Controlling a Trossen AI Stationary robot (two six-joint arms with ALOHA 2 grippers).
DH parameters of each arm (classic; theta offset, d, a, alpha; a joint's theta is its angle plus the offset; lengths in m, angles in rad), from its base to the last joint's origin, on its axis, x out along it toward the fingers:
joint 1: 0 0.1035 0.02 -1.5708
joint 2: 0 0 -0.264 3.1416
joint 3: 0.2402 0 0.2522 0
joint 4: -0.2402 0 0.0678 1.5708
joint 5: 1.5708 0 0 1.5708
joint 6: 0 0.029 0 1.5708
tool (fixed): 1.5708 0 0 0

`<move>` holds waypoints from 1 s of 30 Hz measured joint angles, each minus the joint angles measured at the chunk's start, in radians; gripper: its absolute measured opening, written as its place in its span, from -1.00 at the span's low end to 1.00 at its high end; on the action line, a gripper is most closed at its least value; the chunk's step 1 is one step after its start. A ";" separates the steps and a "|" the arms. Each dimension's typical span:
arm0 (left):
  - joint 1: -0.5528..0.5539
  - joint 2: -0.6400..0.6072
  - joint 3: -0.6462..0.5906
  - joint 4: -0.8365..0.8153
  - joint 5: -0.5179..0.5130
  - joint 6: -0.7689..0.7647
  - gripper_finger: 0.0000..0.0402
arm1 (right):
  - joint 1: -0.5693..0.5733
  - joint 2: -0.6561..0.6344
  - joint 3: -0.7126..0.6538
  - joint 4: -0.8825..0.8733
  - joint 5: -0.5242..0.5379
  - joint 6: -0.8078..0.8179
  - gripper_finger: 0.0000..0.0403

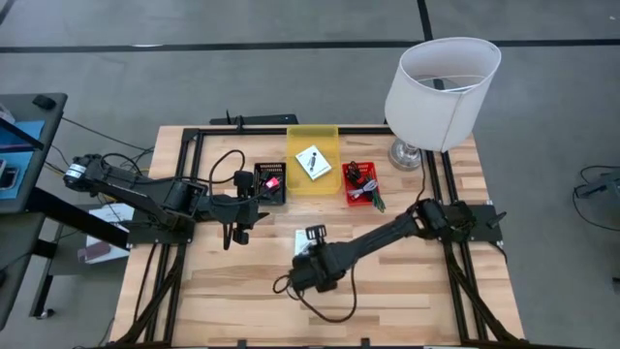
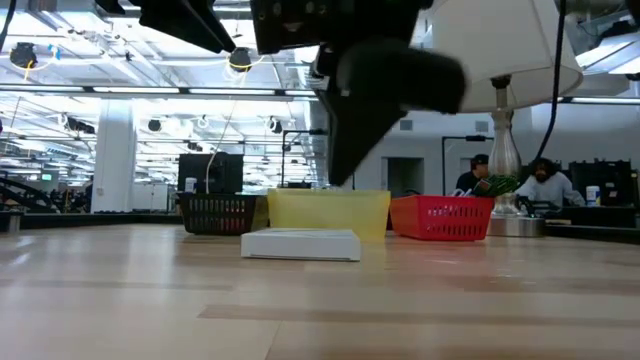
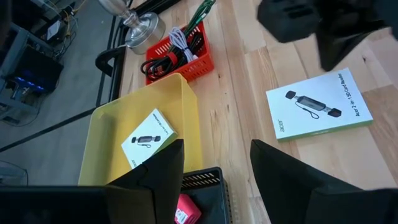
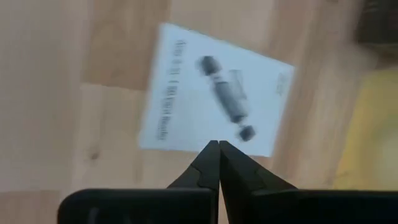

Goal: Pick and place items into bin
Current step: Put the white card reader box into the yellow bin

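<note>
table (image 1: 407,291): pale wood, smooth | yellow bin (image 1: 312,184): translucent plastic

- On the white box (image 3: 319,104) lying flat on the worktop (image 3: 249,68), we read "acer" near one corner, beside a drawing of a small adapter with a cord.
- Along its opposite edge we make out "Acer 2-in-1 SD Card Reader".
- The box in the yellow bin (image 3: 112,134) carries print too small for us to read.

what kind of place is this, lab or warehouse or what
Most likely a robotics lab in a large open industrial hall: a pale wooden worktable framed by black rails, exposed ceiling lights, and people seated at desks behind.
</note>
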 joint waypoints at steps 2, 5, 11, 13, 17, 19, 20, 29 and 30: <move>0.000 0.000 0.000 0.000 0.000 0.000 -0.11 | 0.013 0.000 0.000 0.002 -0.010 0.006 -0.99; 0.000 0.000 0.000 0.000 0.000 0.000 -0.11 | 0.029 0.000 0.001 0.003 0.015 0.011 -0.92; 0.000 0.000 0.000 0.000 0.000 0.000 -0.11 | 0.036 0.000 0.001 0.051 0.040 0.069 -0.54; 0.000 0.000 0.000 0.000 0.000 0.000 -0.11 | 0.030 0.000 0.001 0.088 0.043 0.079 -0.40; 0.000 0.000 0.000 0.000 0.000 0.000 -0.11 | 0.019 0.000 0.002 0.158 0.113 0.096 -0.19; 0.000 0.000 0.000 0.000 0.000 0.000 -0.11 | 0.012 0.000 0.002 0.183 0.145 0.096 -0.12; 0.000 0.000 0.000 0.000 0.000 0.000 -0.11 | 0.009 0.000 0.002 0.195 0.157 0.102 -0.10; 0.000 0.000 0.000 0.000 0.000 0.000 -0.11 | -0.024 0.000 0.002 0.255 0.181 0.137 -0.17; 0.000 0.000 0.000 0.000 0.000 0.000 -0.11 | -0.027 0.000 0.002 0.263 0.181 0.138 -0.19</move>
